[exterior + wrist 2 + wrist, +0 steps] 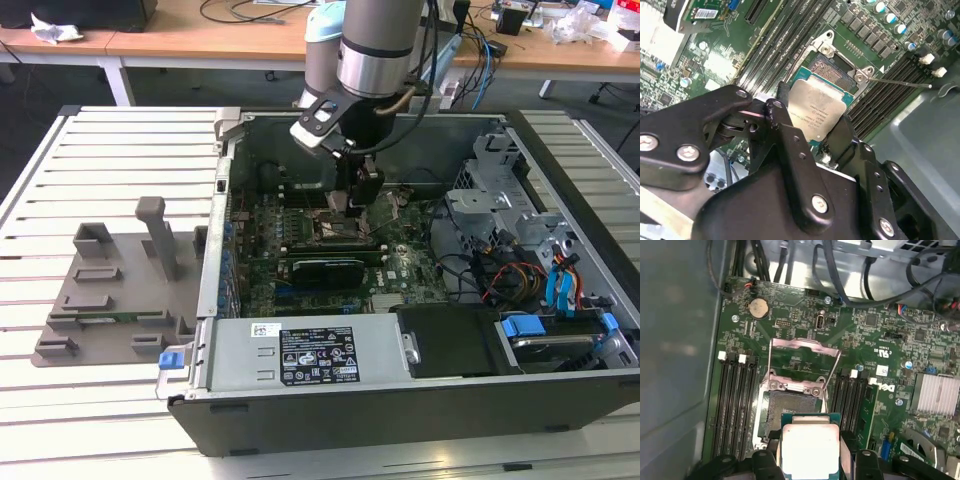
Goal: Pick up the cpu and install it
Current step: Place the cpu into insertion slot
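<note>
The end effector [810, 454] is clamped narrowly on the cpu [810, 437], holding it by two opposite edges with the metal top up. The socket [790, 407] lies just ahead of and below the held chip. Its bed is empty and its retention frame [802, 347] stands raised beyond. Whether chip and socket touch, I cannot tell. Both sit inside the open computer case [225, 250] on the slatted worktop [120, 150].
</note>
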`<state>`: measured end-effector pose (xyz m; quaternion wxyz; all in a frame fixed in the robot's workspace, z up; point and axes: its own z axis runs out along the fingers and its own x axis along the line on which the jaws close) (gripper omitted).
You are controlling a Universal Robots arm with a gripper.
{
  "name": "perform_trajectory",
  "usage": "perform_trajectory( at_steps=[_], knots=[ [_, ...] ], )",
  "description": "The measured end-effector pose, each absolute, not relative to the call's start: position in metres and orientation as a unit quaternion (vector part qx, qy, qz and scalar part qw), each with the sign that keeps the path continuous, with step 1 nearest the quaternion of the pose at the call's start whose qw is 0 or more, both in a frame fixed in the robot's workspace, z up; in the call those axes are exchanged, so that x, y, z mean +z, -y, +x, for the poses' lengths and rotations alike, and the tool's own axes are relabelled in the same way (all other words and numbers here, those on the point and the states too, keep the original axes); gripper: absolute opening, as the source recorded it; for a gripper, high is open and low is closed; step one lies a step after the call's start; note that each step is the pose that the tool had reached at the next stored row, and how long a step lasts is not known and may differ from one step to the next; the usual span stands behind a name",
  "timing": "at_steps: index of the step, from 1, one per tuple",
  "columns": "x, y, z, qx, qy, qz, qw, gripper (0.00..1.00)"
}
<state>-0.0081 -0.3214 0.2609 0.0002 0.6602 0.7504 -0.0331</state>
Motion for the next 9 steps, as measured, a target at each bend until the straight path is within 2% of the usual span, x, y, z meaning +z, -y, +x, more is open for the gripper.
perform_trajectory(
  at_steps=[9],
  knots=[
    [0.2595, 0.3214, -0.0081, -0.034, -0.697, 0.716, -0.002, 0.55]
  ],
)
